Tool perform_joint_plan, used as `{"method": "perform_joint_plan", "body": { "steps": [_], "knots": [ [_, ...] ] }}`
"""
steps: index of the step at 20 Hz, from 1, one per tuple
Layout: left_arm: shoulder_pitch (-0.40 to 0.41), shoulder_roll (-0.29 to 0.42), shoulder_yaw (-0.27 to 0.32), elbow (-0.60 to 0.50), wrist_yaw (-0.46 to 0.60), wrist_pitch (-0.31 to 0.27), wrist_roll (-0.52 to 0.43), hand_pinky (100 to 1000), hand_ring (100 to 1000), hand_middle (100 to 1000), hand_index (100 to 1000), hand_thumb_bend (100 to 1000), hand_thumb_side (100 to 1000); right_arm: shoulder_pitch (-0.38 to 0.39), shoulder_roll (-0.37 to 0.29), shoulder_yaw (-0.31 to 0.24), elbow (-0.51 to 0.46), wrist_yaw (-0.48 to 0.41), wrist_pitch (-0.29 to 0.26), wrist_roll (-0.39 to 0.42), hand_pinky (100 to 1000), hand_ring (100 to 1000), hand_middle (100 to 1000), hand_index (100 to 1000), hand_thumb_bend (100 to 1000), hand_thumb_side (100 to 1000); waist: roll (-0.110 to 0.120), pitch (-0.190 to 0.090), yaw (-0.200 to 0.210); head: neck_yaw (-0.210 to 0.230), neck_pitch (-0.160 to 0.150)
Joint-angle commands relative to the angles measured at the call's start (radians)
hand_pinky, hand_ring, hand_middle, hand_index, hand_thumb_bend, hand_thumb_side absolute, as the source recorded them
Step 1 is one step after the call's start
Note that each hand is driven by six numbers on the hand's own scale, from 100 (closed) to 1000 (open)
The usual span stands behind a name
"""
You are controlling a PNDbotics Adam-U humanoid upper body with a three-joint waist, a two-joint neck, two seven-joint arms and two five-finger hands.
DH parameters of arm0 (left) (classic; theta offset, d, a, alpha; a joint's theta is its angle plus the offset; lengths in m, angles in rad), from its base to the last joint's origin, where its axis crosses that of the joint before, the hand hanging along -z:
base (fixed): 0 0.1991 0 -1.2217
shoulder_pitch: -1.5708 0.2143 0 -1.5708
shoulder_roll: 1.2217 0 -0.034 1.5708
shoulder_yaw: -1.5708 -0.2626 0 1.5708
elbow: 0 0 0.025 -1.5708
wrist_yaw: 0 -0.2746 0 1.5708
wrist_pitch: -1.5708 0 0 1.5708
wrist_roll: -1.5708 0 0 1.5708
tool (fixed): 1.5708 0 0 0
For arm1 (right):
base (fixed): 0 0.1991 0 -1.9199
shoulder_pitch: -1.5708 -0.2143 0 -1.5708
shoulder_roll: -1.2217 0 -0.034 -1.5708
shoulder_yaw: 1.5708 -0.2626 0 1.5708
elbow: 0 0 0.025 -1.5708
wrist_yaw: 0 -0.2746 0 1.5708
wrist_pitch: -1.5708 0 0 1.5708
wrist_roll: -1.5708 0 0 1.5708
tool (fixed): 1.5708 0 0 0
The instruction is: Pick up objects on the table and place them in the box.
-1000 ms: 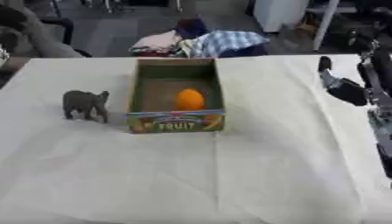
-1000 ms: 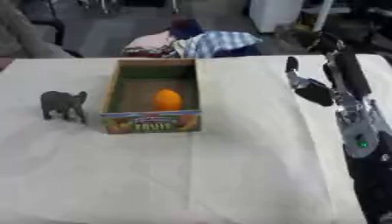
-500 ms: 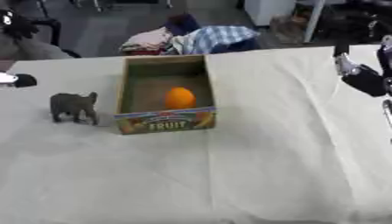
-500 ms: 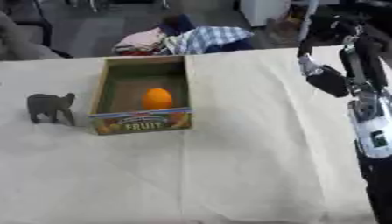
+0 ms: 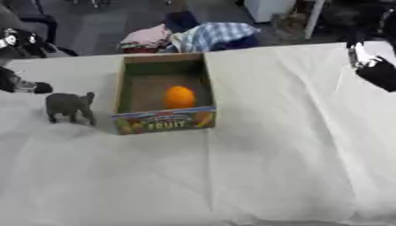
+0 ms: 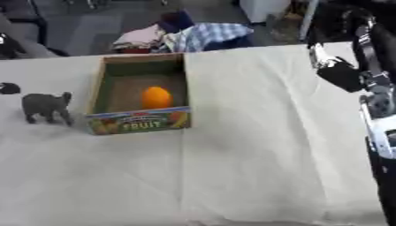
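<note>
Left eye view showed the cloth-covered table point(image 5: 263, 167) filling the scene, with a heap of clothes point(image 5: 203, 36) beyond its far edge. The open cardboard box point(image 5: 162, 126), labelled FRUIT, stood left of centre, an orange fruit point(image 5: 179, 96) inside. A grey toy elephant point(image 5: 70, 106) stood just left of the box, nothing blocking it. The left hand point(image 5: 17, 40) showed at the far left; the right eye view showed the right hand point(image 6: 337, 73) better. Whether either hand's fingers were spread or curled could not be told.
</note>
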Motion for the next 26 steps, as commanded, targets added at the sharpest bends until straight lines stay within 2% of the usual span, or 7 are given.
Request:
{"method": "perform_joint_plan", "body": {
  "steps": [1, 10, 18, 23, 24, 25, 26],
  "knots": [
    [-0.026, 0.005, -0.005, 0.048, -0.052, 0.010, 0.032, 769, 724, 738, 814, 688, 506, -0.019, -0.033, -0.004, -0.038, -0.058, 0.016, 0.037, 586, 658, 652, 845, 100, 603, 0.002, -0.009, -0.004, 0.006, 0.005],
    [-0.028, -0.046, -0.032, 0.101, -0.211, 0.051, 0.110, 782, 735, 751, 830, 720, 577, -0.016, -0.048, -0.019, -0.069, -0.217, 0.062, 0.134, 583, 656, 644, 844, 100, 597, 0.000, 0.001, -0.017, 0.012, 0.005],
    [-0.023, -0.062, -0.025, 0.111, -0.354, 0.041, 0.074, 759, 731, 740, 822, 777, 618, -0.013, -0.069, -0.035, -0.082, -0.360, 0.090, 0.212, 579, 655, 642, 843, 100, 595, -0.002, 0.004, -0.021, 0.011, 0.005],
    [-0.016, -0.067, -0.008, 0.115, -0.443, 0.030, 0.072, 718, 710, 718, 803, 779, 542, -0.010, -0.082, -0.045, -0.084, -0.446, 0.104, 0.256, 577, 655, 642, 843, 100, 593, -0.002, 0.005, -0.021, 0.010, 0.005],
    [-0.014, -0.068, -0.002, 0.117, -0.461, 0.030, 0.081, 706, 694, 701, 791, 768, 459, -0.009, -0.083, -0.046, -0.084, -0.457, 0.106, 0.264, 576, 655, 641, 842, 100, 592, -0.002, 0.005, -0.021, 0.009, 0.005],
    [-0.012, -0.071, 0.005, 0.117, -0.479, 0.031, 0.095, 705, 693, 700, 790, 767, 444, -0.009, -0.084, -0.048, -0.084, -0.464, 0.107, 0.269, 576, 655, 641, 842, 100, 592, -0.002, 0.006, -0.021, 0.008, 0.005],
    [-0.010, -0.074, 0.013, 0.118, -0.496, 0.033, 0.110, 699, 684, 689, 786, 757, 357, -0.008, -0.084, -0.049, -0.084, -0.468, 0.108, 0.274, 576, 655, 640, 842, 100, 590, -0.003, 0.007, -0.021, 0.007, 0.005]
  ]
}}
